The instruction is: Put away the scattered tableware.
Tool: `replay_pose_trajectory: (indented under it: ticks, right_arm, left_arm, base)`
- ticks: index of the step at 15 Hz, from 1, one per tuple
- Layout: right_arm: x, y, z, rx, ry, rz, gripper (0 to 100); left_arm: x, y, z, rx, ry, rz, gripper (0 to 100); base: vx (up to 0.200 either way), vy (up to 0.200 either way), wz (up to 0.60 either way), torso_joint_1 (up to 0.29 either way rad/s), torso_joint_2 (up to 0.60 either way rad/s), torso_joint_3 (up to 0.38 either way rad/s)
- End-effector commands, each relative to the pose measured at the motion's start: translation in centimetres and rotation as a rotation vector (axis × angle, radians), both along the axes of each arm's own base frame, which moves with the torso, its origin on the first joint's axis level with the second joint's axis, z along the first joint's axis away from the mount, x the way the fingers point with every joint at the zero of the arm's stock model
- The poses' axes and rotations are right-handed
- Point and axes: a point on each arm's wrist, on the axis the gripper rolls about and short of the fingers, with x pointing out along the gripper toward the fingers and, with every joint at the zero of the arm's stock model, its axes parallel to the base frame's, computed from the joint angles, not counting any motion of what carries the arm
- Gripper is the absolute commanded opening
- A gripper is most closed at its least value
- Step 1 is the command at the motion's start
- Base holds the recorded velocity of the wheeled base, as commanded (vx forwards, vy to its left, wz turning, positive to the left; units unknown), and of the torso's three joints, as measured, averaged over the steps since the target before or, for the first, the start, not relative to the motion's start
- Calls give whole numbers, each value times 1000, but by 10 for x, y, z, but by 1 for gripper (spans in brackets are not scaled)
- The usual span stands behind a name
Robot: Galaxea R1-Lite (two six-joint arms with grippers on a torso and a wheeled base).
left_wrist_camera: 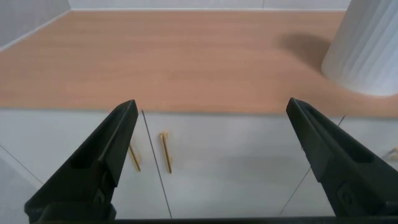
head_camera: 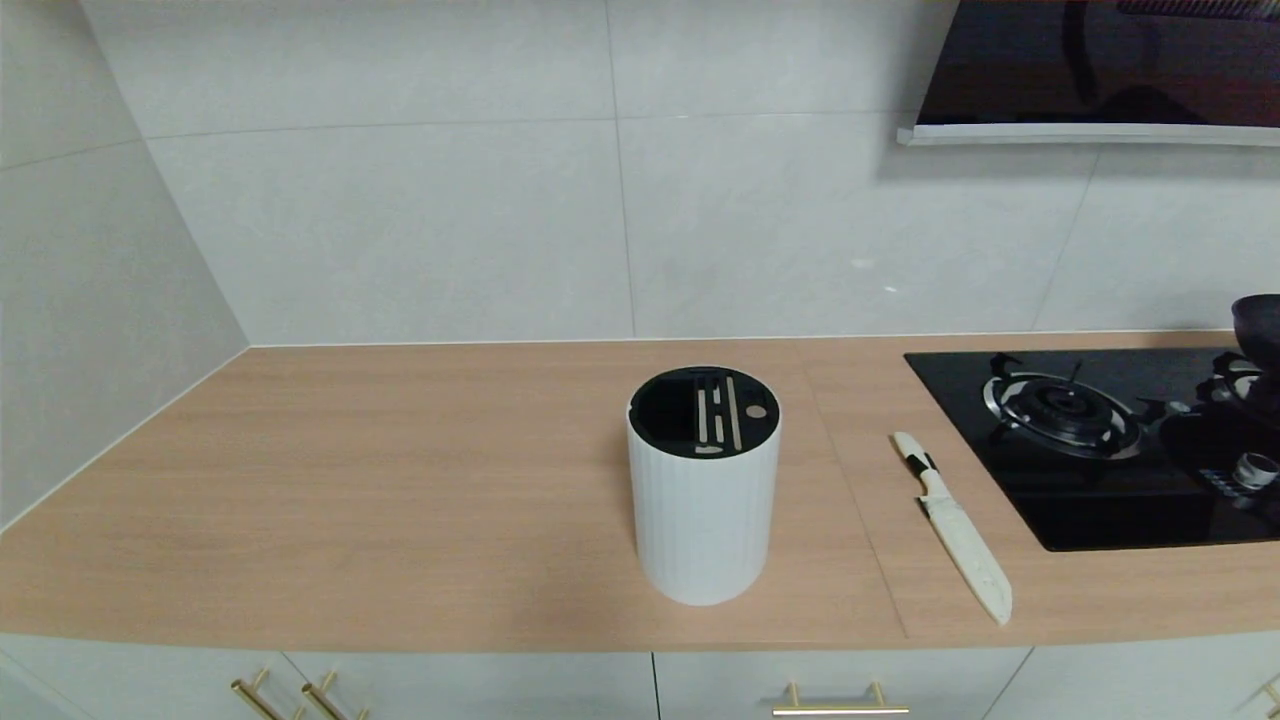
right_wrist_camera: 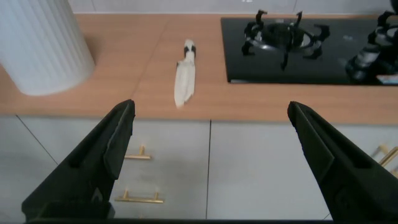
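Observation:
A white ribbed cylindrical holder [head_camera: 703, 487] with a black slotted top stands upright near the counter's front edge; its side shows as holder [left_wrist_camera: 367, 46] and holder [right_wrist_camera: 40, 46]. A white knife [head_camera: 955, 525] with a black band on its handle lies flat to the holder's right, blade toward the front edge, also seen as knife [right_wrist_camera: 185, 79]. My left gripper [left_wrist_camera: 211, 158] is open, held in front of the cabinet doors below the counter. My right gripper [right_wrist_camera: 211, 162] is open too, low before the cabinets, short of the knife.
A black gas hob [head_camera: 1110, 440] with burners occupies the counter's right end, a dark pot [head_camera: 1258, 325] at its far edge. A range hood [head_camera: 1090, 70] hangs above. Cabinet doors with gold handles [head_camera: 838, 708] run below the wooden counter [head_camera: 350, 480].

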Motion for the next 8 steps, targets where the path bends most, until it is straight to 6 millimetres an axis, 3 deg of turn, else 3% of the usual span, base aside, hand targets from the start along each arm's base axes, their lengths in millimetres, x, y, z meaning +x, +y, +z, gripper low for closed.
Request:
replay_pose_trajectory:
  ticks: [1, 8]
  right_arm:
    - [0, 0, 0, 0, 1, 2, 100]
    - [0, 0, 0, 0, 1, 0, 100]
  left_arm:
    - [0, 0, 0, -1, -1, 0, 100]
    - [0, 0, 0, -1, -1, 0, 100]
  base:
    - [0, 0, 0, 276, -618, -339]
    - [0, 0, 0, 207, -428, -221]
